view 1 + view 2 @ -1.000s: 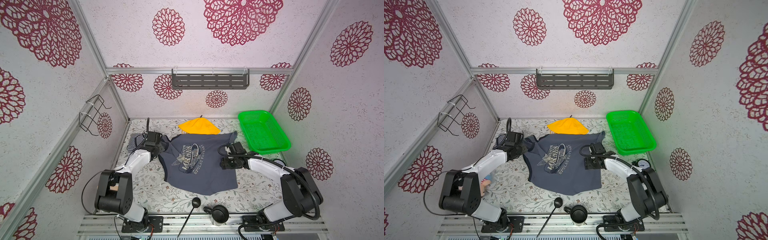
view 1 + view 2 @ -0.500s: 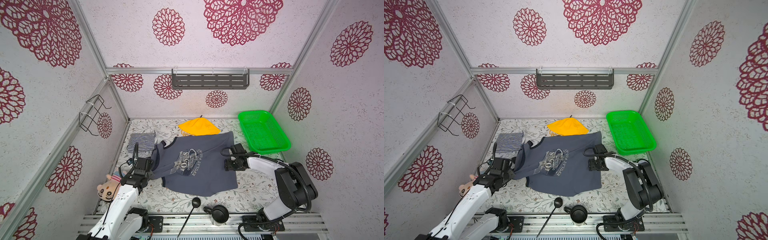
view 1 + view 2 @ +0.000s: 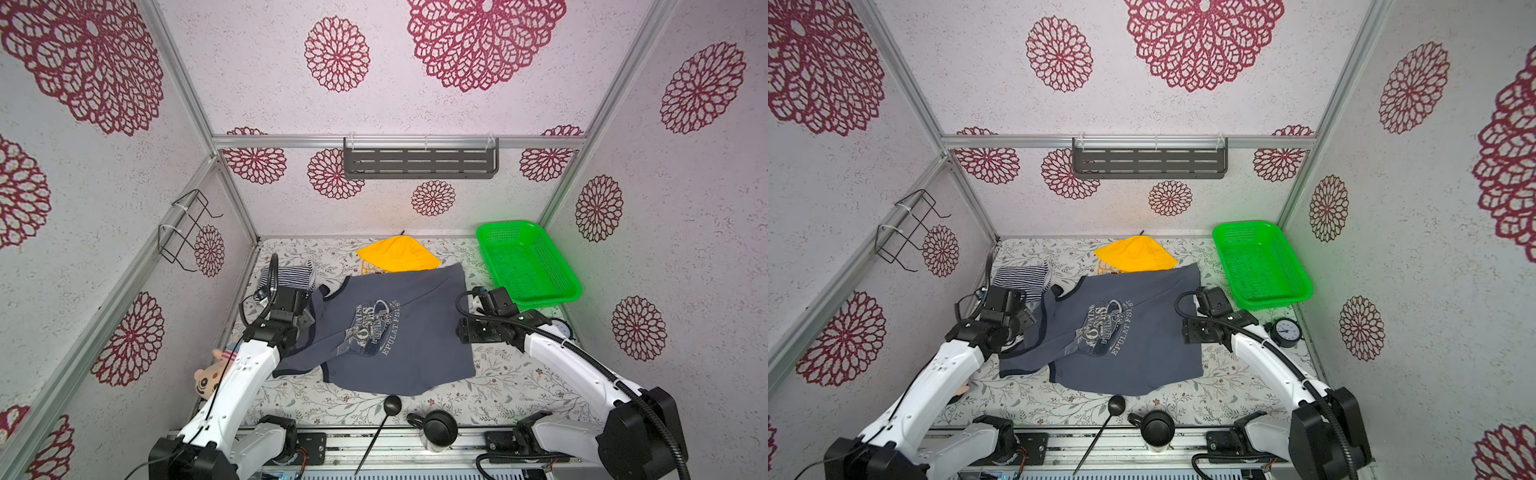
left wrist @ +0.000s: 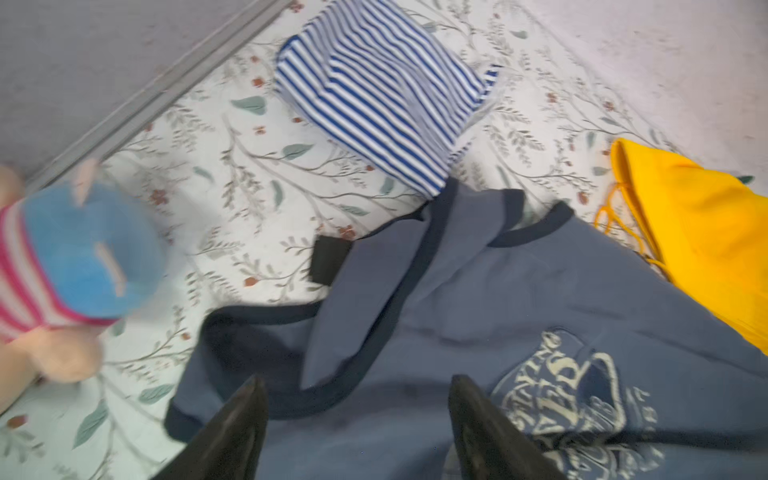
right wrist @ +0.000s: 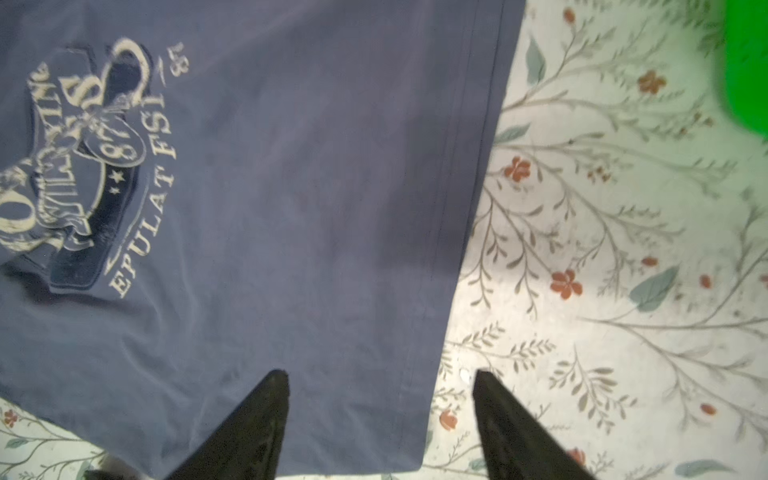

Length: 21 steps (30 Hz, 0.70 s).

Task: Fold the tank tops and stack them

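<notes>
The slate blue-grey tank top [image 3: 407, 336] [image 3: 1133, 336] lies chest print up in the middle of the table, and its shoulder straps [image 4: 415, 266] are rumpled at the left. A folded navy-and-white striped tank top [image 3: 286, 276] [image 4: 382, 95] sits at the back left. My left gripper [image 3: 306, 322] [image 4: 357, 386] is open just above the blue-grey top's strap side, and nothing is pinched. My right gripper [image 3: 462, 332] [image 5: 380, 378] is open and straddles the top's right hem [image 5: 453, 249], one finger over cloth and one over the table.
A yellow hat [image 3: 399, 255] lies behind the blue-grey top, partly under it. A green basket [image 3: 528, 262] stands at the back right. A plush toy [image 3: 208, 374] [image 4: 83, 257] sits by the left wall. A black ladle [image 3: 392, 405] and a black mug [image 3: 436, 424] are near the front, and a small clock [image 3: 1286, 331] is at the right by the basket.
My left gripper dragged the strap side forward and left, then opened and let go. The top now lies shifted and rumpled. My right gripper's jaws stand wide open at the hem.
</notes>
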{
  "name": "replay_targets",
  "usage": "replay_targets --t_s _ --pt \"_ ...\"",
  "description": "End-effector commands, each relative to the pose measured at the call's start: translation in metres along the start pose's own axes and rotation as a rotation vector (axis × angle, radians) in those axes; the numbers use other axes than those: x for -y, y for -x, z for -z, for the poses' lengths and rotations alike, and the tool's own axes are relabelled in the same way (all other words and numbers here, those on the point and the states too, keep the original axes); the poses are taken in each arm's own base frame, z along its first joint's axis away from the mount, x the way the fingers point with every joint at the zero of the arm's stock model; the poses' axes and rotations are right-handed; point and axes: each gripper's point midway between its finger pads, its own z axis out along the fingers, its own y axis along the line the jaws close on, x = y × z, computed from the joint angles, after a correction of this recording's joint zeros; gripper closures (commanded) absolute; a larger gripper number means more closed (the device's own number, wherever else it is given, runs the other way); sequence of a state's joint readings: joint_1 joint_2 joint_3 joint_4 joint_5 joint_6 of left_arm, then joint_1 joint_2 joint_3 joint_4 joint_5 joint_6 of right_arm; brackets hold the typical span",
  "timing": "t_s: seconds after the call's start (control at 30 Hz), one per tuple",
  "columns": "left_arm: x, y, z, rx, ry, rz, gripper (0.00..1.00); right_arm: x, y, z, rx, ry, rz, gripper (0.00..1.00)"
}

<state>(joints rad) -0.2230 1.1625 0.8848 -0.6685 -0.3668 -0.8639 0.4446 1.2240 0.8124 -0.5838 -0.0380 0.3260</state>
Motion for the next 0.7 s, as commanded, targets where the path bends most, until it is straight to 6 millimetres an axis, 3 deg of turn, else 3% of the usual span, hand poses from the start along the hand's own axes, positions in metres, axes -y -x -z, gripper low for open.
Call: replay_targets --t_s 0.0,0.07,0.2,0.4,0.67 --pt "0.047 -0.006 -0.019 -0.032 -0.091 -0.062 0.3 -0.008 -0.042 -0.015 -0.133 -0.005 -0.048 0.69" --pt "0.062 -0.009 -0.03 -0.04 -0.088 -0.098 0.3 -0.014 -0.056 -0.024 -0.159 0.004 -0.07 0.72" --pt "0.08 -0.011 -0.042 -0.049 -0.114 -0.112 0.3 -0.006 -0.08 -0.043 -0.195 -0.017 -0.113 0.77" --pt "0.083 -0.006 -0.042 -0.038 -0.105 -0.137 0.3 0.049 -0.113 -0.058 -0.288 -0.23 -0.147 0.79" --pt "0.086 0.004 -0.042 -0.018 -0.098 -0.169 0.28 0.096 -0.105 -0.053 -0.263 -0.275 -0.401 0.78"
